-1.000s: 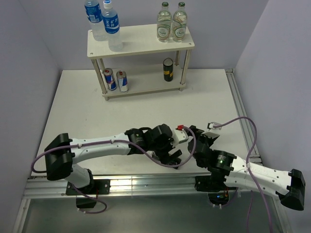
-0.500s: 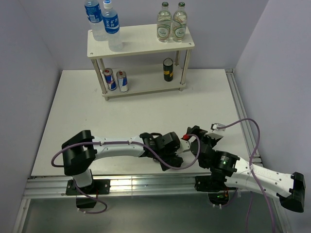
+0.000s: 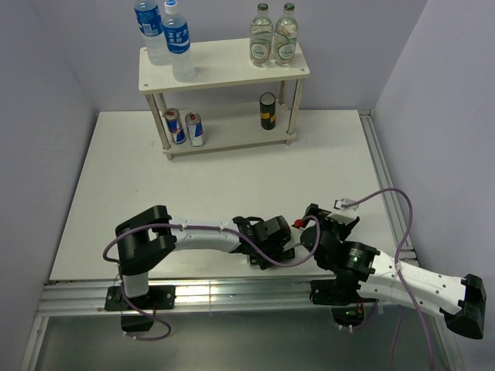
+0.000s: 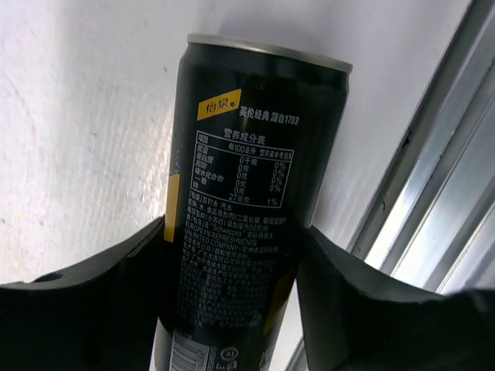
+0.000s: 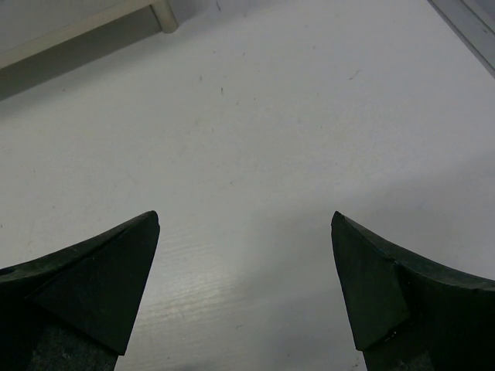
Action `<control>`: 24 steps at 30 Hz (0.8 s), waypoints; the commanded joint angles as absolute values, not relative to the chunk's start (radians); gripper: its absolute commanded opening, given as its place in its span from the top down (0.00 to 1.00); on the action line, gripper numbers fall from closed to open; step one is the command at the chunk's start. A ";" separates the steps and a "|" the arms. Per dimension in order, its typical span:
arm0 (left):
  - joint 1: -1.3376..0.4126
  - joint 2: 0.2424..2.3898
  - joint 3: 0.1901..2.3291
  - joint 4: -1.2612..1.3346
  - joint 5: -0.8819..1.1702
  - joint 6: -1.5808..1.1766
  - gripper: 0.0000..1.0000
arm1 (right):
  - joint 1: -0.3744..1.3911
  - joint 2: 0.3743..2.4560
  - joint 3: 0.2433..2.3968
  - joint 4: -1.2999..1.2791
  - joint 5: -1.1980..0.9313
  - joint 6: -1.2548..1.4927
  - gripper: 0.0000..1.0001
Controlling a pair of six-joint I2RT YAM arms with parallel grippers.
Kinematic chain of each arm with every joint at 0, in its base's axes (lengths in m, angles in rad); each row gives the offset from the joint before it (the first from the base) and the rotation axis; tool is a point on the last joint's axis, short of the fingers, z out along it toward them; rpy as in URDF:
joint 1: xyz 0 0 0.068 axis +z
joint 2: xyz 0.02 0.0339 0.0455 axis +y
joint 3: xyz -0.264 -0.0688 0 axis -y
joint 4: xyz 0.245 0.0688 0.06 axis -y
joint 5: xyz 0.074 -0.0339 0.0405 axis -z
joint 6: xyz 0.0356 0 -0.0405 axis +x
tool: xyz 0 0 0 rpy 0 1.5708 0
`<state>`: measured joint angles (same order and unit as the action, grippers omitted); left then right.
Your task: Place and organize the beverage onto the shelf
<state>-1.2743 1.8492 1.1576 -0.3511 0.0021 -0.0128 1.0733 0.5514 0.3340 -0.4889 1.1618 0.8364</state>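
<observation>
**Beverage can in hand, its partner waiting on the shelf**

Dark aluminium can with yellow bands (image 4: 247, 201) sits between the fingers of the left gripper (image 4: 232, 232). The fingers look closed against both of its sides low on the body, leaving the top rim free. I cannot tell whether it rests on the white table (image 5: 255, 116) or is lifted clear.

Just on the near side of this gripper runs the silver metal rail (image 4: 433, 193), so the grasp lies at the table's near edge. Close beside it, the right gripper (image 5: 244, 224) is spread wide with nothing in it, probably kept out of the way.

Well ahead of both stands the cream-white two-tier shelf (image 3: 224, 66). Its top board carries two blue-labelled clear water bottles (image 3: 168, 39) and two green-capped clear bottles (image 3: 273, 35). The lower board holds two slim blue-and-silver cans (image 3: 184, 127) and a second dark can (image 3: 267, 110). Everything else is paired by kind, so the spot beside that lone can seems meant for the held one.
</observation>
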 commanded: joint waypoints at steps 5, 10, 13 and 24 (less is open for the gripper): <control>-1.261 1.787 1.043 -0.181 -0.110 -0.081 1.00 | 1.095 0.540 0.373 -0.330 1.108 0.891 0.00; -1.169 1.517 0.933 0.021 -0.318 -0.146 1.00 | 1.094 0.538 0.371 -0.327 1.108 0.890 0.00; -1.118 1.390 0.881 0.174 -0.476 -0.147 1.00 | 1.095 0.541 0.371 -0.322 1.103 0.884 0.00; -0.842 1.513 0.871 0.906 -0.561 -0.109 1.00 | 1.095 0.551 0.373 -0.316 1.103 0.881 0.00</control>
